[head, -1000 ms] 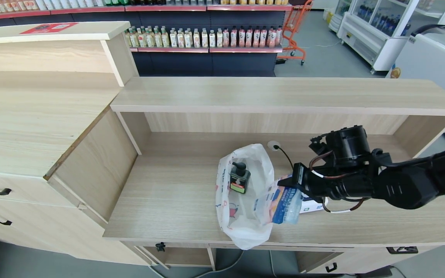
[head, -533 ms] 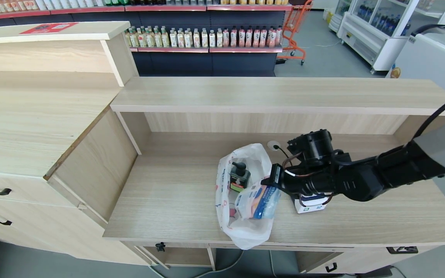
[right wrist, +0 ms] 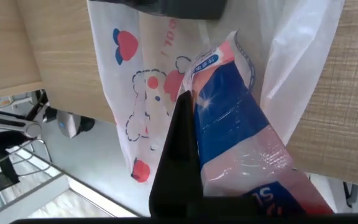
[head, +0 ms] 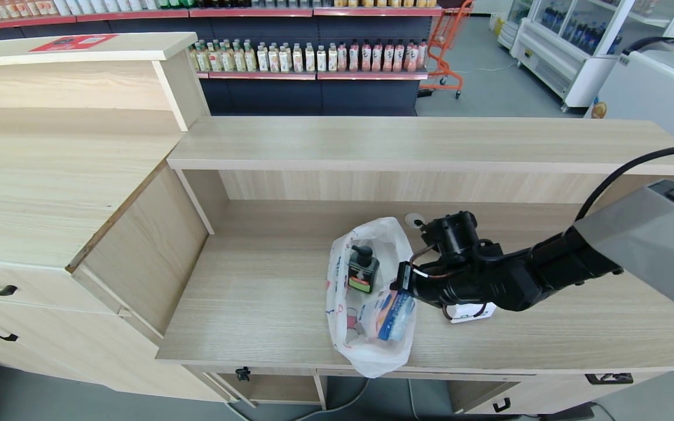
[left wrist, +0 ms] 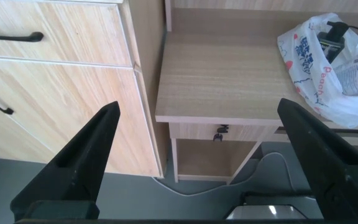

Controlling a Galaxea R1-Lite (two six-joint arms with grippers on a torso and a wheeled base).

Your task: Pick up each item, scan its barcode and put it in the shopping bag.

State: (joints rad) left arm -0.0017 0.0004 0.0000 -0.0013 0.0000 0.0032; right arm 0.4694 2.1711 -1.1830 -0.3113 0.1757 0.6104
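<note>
Blue-and-pink, your packet (head: 394,313) sits in the mouth of the white shopping bag (head: 337,292) on the table (head: 255,304), with the right gripper (head: 401,292) jaws clamped on it. Its print and the bag's red lettering are too small to read. On your left gripper (left wrist: 197,106) the jaws stand apart.

From my station I count one white plastic shopping bag with red print (head: 338,292), one dark pump-top bottle (head: 363,272), one blue-and-pink soft plastic packet (head: 394,307), one small white box (head: 470,313) and one light wooden counter (head: 255,304).
</note>
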